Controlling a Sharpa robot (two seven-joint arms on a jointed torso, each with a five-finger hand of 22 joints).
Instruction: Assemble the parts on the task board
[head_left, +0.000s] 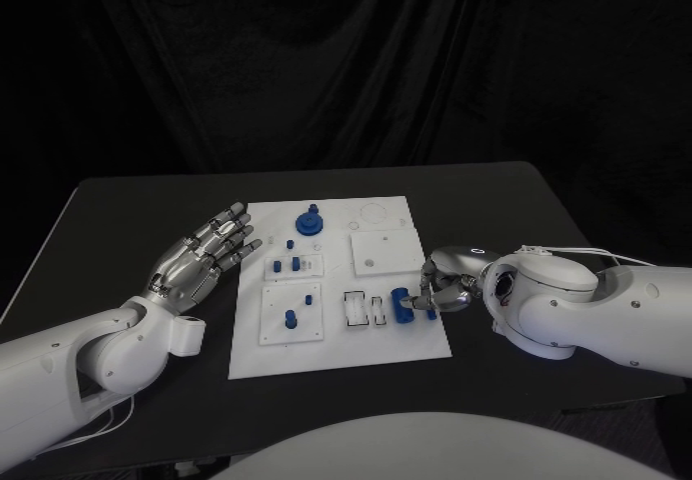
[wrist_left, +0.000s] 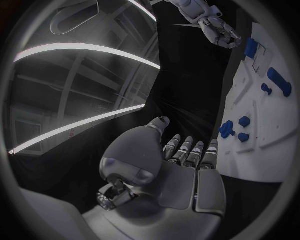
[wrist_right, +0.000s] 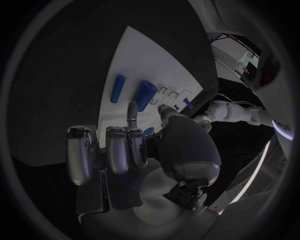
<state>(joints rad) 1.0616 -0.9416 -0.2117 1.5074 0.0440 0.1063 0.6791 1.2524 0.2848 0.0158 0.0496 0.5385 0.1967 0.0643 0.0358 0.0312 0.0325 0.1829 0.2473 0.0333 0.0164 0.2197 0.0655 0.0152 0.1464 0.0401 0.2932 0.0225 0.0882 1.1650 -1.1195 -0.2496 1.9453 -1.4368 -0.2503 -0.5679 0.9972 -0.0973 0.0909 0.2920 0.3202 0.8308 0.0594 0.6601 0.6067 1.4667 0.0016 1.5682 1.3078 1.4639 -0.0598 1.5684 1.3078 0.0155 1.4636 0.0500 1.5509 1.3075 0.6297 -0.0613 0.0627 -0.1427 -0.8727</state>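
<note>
— What's nearest us on the worktop (head_left: 130, 200)?

— The front edge of the white task board (head_left: 339, 355). Just behind it, at the board's right side, the right hand (head_left: 444, 285) hovers with its fingers bent above a blue cylindrical part (head_left: 402, 304), beside the small slotted white blocks (head_left: 364, 308) near the front right. From the wrist camera, fingertips (wrist_right: 132, 111) reach toward that blue cylinder (wrist_right: 145, 95), with a slimmer blue peg (wrist_right: 117, 88) lying next to it.

— Is it actually gripping it?

— No. The fingers are curled close but don't pinch the part; whether they touch it at all is hidden.

— And the other hand?

— The left hand (head_left: 202, 258) hovers off the board's left edge, fingers spread, holding nothing.

— Further back?

— Two square white plates on the left half carry small blue pegs (head_left: 289, 320), then a plain square plate (head_left: 385, 250) sits right of centre, and at the far end a round blue knob (head_left: 309, 222) stands in the board.

— So which step is this?

— I'd judge it is getting ready to pick up the cylinder at the front right slots. Several parts look already placed, so the task seems partly done. The next move calls for a firm pinch and an upright part before pressing down; a tilted part could jam or roll away.
</note>
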